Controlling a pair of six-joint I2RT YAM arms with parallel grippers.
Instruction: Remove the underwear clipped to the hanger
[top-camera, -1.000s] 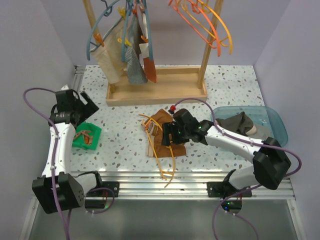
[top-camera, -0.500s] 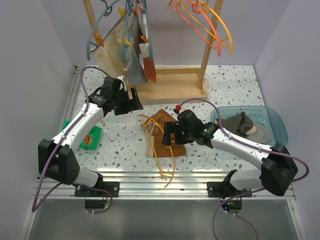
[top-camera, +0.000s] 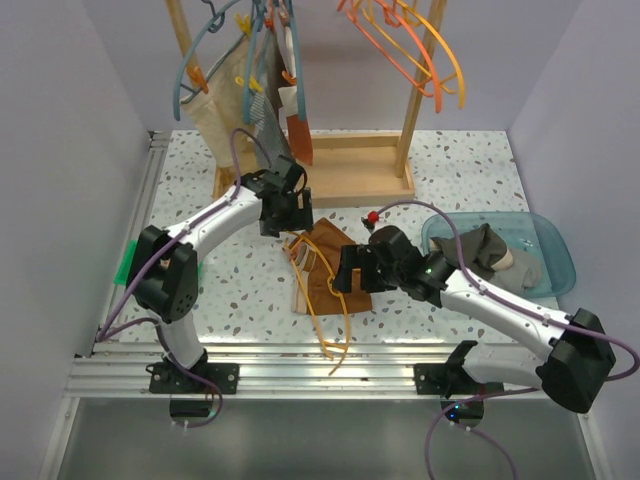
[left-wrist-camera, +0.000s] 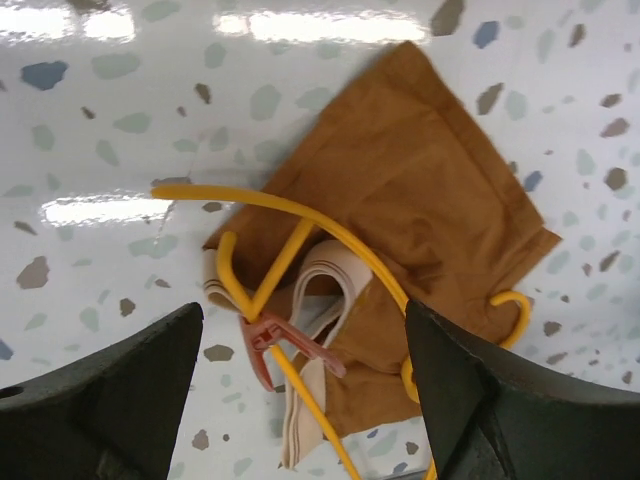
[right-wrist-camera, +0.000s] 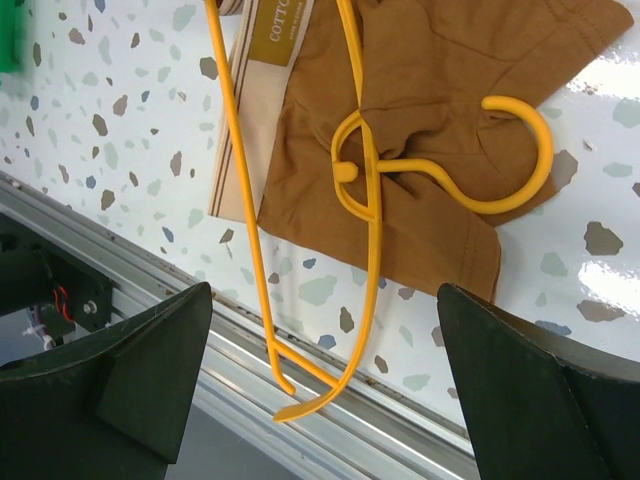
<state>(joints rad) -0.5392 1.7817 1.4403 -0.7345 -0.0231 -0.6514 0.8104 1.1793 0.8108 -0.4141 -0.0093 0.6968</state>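
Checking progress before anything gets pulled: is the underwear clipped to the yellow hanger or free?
Clipped: in the left wrist view a reddish clip on the hanger pinches the pale waistband of the underwear.

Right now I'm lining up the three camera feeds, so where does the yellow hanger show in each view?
Top external: the hanger lies mid-table between the two arms, reaching toward the near edge.
Left wrist: its bar curves across the centre of the picture.
Right wrist: its stem runs top to bottom, with the hook at right.
Shared landmark: the underwear's pale waistband, crossed by the hanger in all three.
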